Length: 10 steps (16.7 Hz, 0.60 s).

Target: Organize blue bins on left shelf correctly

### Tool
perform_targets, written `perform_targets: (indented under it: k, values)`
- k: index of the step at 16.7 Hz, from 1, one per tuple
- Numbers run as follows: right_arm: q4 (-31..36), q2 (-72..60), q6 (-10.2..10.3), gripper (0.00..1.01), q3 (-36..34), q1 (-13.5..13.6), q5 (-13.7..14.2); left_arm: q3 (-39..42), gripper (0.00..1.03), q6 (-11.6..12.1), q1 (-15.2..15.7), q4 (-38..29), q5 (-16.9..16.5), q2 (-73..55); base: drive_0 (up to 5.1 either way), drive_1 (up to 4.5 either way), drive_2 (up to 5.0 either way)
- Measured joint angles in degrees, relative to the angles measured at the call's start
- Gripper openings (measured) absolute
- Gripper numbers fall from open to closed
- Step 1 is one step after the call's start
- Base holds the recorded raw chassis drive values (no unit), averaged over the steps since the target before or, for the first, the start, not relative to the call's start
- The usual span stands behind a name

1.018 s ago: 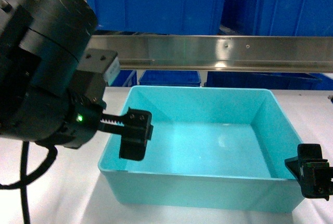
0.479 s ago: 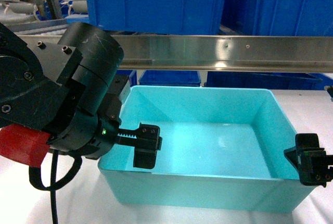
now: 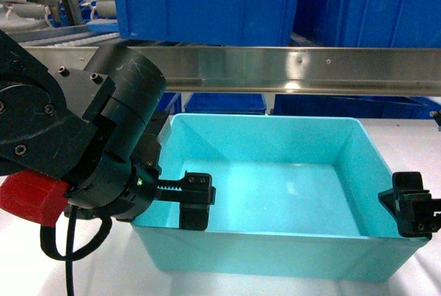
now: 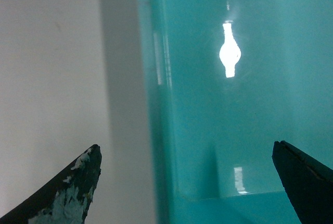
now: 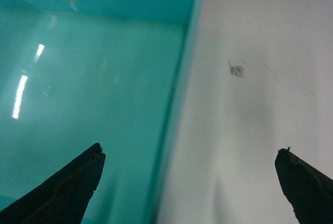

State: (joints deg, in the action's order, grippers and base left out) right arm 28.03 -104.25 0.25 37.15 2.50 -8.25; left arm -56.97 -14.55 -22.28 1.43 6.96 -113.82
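Over the left wall of the turquoise bin (image 3: 275, 193), the left gripper (image 4: 184, 182) stands spread wide, one finger outside on the table side and the other hanging inside the bin, the thin rim running between them. The right gripper (image 5: 190, 182) mirrors this at the right wall, its jaws also apart and straddling the rim, one finger over the bin floor and one over the bare table. Neither appears to press the plastic yet, though the wrist views are too close and dim to rule out light contact.

To do this step well, both grippers should settle evenly onto their walls before closing, so the rim sits deep between the fingers and not at the tips. The walls are smooth and tapered, so a shallow pinch would likely slip. Closing both sides together and lifting level should keep the empty bin from twisting or tipping toward one arm.

The bin sits on a white table (image 3: 427, 138), near the robot, its far wall close beneath a shiny crossbar (image 3: 296, 69) of the shelf behind it. Royal-blue crates (image 3: 207, 3) rest on the tier above that crossbar, and more blue crates show in the gap below it. Any lift must clear the crossbar, so the bin should probably come toward the robot before rising.
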Motion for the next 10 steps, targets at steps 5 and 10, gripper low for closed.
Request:
perform_targets:
  k: [5,10]
  values:
    - [5.1,-0.7,1.6,0.98,-1.7,-0.8,-3.6,-0.1,0.98,-0.3,0.0,0.0,-1.2,-0.5,0.0,0.0,0.0]
    - [5.2,-0.7,1.7,0.98,-1.7,-0.8,-3.6,-0.1,0.98,-0.3,0.0,0.0,-1.2,-0.5,0.0,0.0,0.0]
